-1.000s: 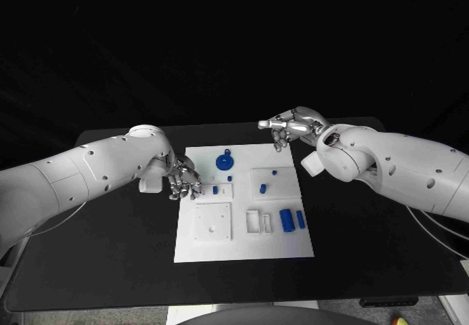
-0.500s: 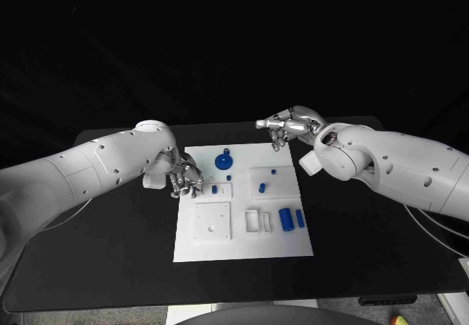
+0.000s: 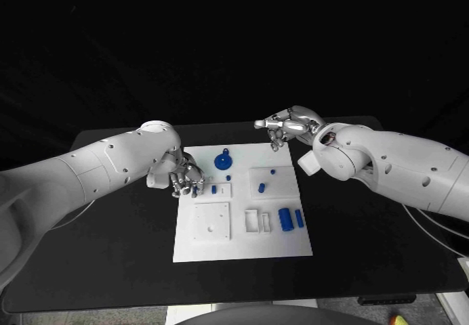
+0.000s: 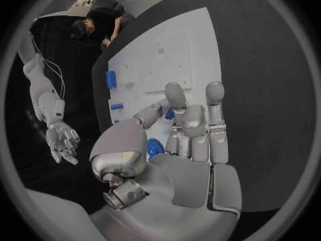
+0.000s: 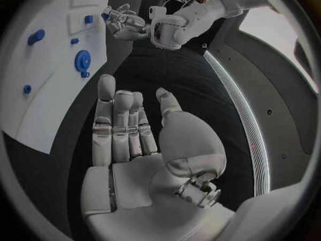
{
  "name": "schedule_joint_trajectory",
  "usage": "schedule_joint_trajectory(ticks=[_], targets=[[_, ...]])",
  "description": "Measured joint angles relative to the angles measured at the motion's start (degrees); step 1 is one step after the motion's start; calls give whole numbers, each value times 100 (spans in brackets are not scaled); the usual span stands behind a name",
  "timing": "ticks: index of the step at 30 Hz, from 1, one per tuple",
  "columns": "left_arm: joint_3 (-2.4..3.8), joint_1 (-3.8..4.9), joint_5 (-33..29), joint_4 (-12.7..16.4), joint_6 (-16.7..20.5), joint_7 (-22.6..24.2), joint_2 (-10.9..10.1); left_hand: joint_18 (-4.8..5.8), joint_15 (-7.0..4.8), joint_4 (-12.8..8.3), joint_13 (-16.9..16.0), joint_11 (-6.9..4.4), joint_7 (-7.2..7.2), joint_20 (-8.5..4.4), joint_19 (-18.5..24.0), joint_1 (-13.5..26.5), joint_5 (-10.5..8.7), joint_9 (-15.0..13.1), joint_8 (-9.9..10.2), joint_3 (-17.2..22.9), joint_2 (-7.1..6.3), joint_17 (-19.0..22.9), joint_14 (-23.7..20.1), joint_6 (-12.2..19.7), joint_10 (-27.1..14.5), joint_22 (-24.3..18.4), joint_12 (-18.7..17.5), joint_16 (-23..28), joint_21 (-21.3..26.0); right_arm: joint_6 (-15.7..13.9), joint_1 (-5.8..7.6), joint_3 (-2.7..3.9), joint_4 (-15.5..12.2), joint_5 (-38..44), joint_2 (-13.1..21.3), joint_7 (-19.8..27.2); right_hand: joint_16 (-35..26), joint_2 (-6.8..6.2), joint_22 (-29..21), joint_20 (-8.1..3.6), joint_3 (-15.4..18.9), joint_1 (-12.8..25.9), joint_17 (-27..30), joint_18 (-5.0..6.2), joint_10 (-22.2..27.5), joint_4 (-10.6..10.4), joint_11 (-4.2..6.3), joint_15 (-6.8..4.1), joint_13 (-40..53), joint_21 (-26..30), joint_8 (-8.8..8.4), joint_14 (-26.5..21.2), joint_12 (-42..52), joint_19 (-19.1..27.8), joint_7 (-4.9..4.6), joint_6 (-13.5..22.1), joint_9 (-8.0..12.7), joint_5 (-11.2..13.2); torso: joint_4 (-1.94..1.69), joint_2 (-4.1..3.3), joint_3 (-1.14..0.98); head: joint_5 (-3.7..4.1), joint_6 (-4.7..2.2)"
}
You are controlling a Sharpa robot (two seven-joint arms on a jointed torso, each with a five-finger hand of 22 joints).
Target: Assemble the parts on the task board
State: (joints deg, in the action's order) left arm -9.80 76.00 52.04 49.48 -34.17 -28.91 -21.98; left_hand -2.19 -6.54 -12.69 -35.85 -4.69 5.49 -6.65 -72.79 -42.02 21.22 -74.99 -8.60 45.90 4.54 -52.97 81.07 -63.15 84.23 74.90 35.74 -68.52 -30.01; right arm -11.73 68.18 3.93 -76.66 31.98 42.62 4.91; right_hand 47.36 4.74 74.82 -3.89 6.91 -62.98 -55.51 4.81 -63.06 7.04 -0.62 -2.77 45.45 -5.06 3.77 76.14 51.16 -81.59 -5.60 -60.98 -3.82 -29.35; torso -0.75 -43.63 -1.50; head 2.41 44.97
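While my left hand hung over the left edge of the task board, its fingers were curled down and nearly closed, holding nothing. My right hand waited empty by the far corner. I thought I should go slowly toward the small blue part just beside the fingers.

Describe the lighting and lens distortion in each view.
Head view: the white task board and arms are brightly lit against the black table and dark background. Left wrist view: fisheye bends the board's edges; the left hand shows soft highlights. Right wrist view: same curvature; the right hand is evenly lit.
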Motion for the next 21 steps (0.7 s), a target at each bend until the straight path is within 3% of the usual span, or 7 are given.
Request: schedule_joint_trajectory(ticks=[6,12,21], targets=[[-34,-47,35,-62,46,-71,52,0,0,84,-14,0,-11,0,0,-55,34,-7,79,-395,30,76,0,-14,0,0,0,63,41,0,0,0,1,1,-5,-1,0,0,0,0,0,0,0,0,0,0,0,0,0,0,0,0,0,0,0,0,0,0,-5,1,3,14,5],[-42,-70,75,-94,113,-103,83,0,0,46,-47,0,-17,-22,-21,-220,34,-6,103,-455,43,68,0,-21,0,0,-30,63,72,0,0,0,4,1,-10,-2,0,0,-1,0,0,0,0,0,0,0,0,0,0,0,0,0,0,0,0,0,0,0,-8,3,3,19,5],[-40,-84,113,-124,187,-108,117,0,0,148,-47,0,-16,-21,-21,-513,-41,-3,218,-683,67,56,0,-22,0,4,-30,63,72,3,0,0,4,2,-27,-2,0,0,-1,0,0,0,0,0,0,0,0,0,0,0,0,0,0,0,0,0,0,1,-5,1,3,23,25]])
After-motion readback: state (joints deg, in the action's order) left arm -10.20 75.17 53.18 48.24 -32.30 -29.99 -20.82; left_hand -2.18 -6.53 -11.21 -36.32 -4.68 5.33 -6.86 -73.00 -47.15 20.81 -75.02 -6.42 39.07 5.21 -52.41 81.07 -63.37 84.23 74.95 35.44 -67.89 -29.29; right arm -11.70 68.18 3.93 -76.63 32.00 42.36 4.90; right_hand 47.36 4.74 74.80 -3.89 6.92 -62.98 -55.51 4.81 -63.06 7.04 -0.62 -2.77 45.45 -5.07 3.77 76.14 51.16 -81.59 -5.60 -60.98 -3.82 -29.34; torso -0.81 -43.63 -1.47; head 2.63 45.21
